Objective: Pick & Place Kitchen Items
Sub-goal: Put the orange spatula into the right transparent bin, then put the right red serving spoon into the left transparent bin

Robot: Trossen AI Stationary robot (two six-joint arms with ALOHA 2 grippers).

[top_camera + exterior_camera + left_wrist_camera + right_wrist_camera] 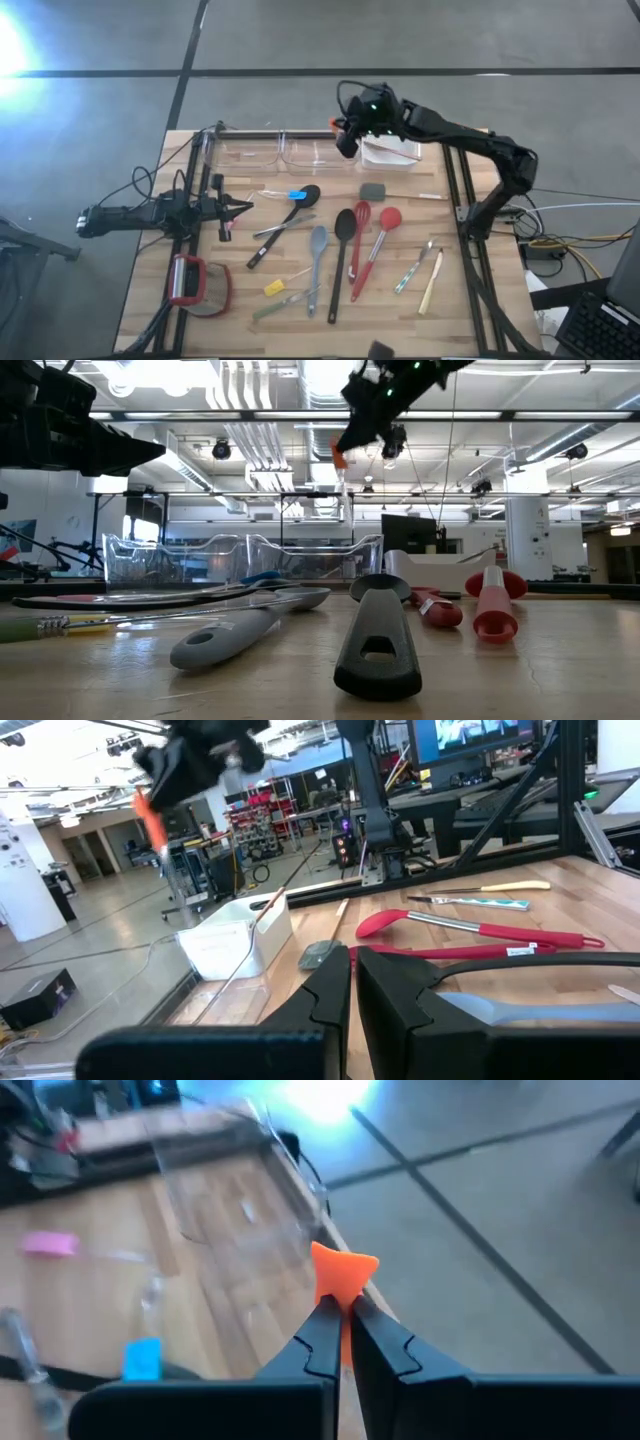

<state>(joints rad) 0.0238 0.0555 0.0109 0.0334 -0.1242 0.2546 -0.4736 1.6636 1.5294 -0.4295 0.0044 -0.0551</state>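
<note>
Right tool [340, 1315] grips orange piece [343, 1272] above tubs [285, 150]

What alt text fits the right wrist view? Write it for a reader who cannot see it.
The right tool holds a small orange piece pinched between its dark fingertips, raised above the wooden table near its edge. Below lie a clear tub, a pink piece and a blue piece, with grey floor beyond.

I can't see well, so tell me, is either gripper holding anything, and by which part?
The right gripper pinches a small orange piece by its upper end. The left gripper holds nothing.
</note>
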